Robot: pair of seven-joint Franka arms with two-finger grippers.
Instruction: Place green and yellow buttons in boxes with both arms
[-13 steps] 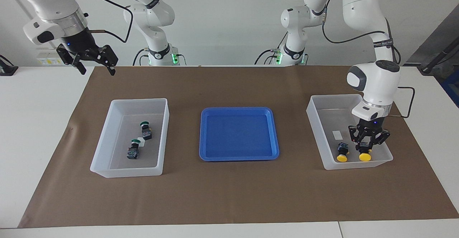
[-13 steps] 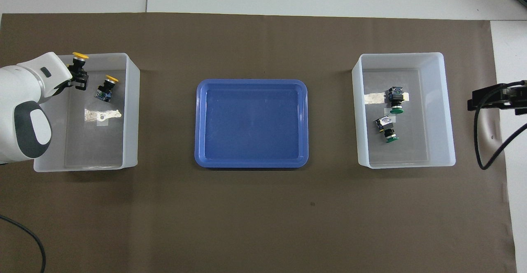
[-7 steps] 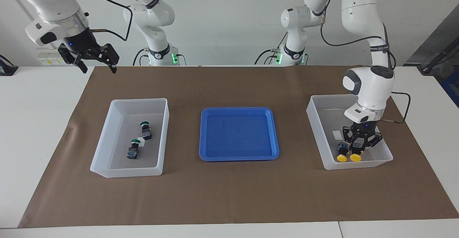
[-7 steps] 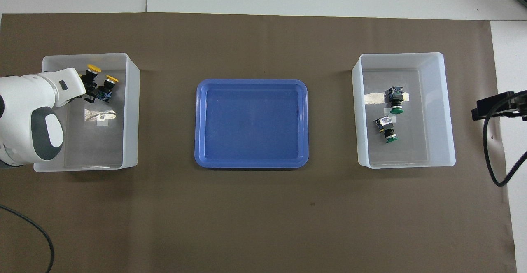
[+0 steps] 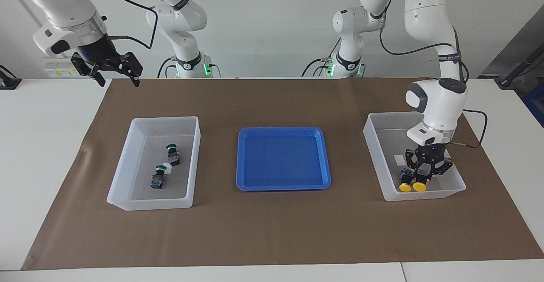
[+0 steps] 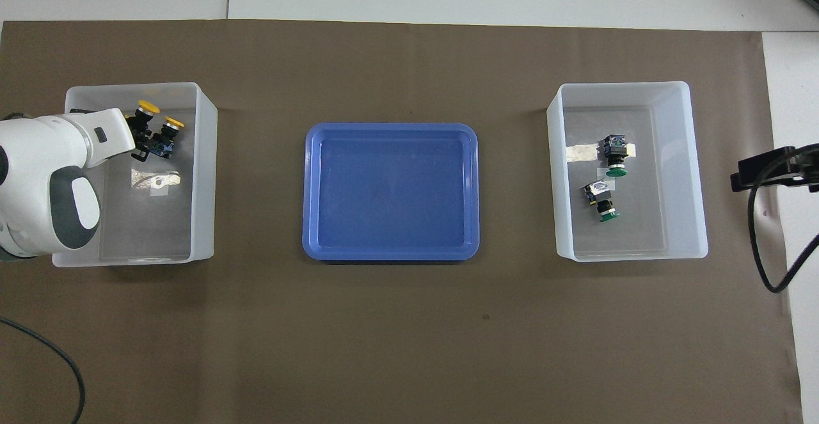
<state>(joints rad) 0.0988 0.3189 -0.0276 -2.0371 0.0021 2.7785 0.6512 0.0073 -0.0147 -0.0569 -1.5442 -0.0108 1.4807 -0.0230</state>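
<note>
Two yellow buttons lie side by side in the box (image 5: 425, 196) at the left arm's end. My left gripper (image 5: 423, 177) is down inside this box, shut on one yellow button (image 5: 420, 186), which is right beside the other yellow button (image 5: 405, 185). In the overhead view the held button (image 6: 146, 107) and the loose one (image 6: 170, 126) show next to the left gripper (image 6: 141, 133). Two green buttons (image 5: 171, 149) (image 5: 159, 175) lie in the box (image 5: 148, 203) at the right arm's end. My right gripper (image 5: 119, 82) waits open and empty, high over the table edge beside that box.
A shallow blue tray (image 5: 282, 186) sits between the two boxes on the brown mat (image 5: 272, 231). A white label (image 6: 157, 180) lies on the floor of the box with the yellow buttons.
My left gripper has carried its yellow button a little closer to the other yellow button. The right gripper has drifted slightly, still open.
</note>
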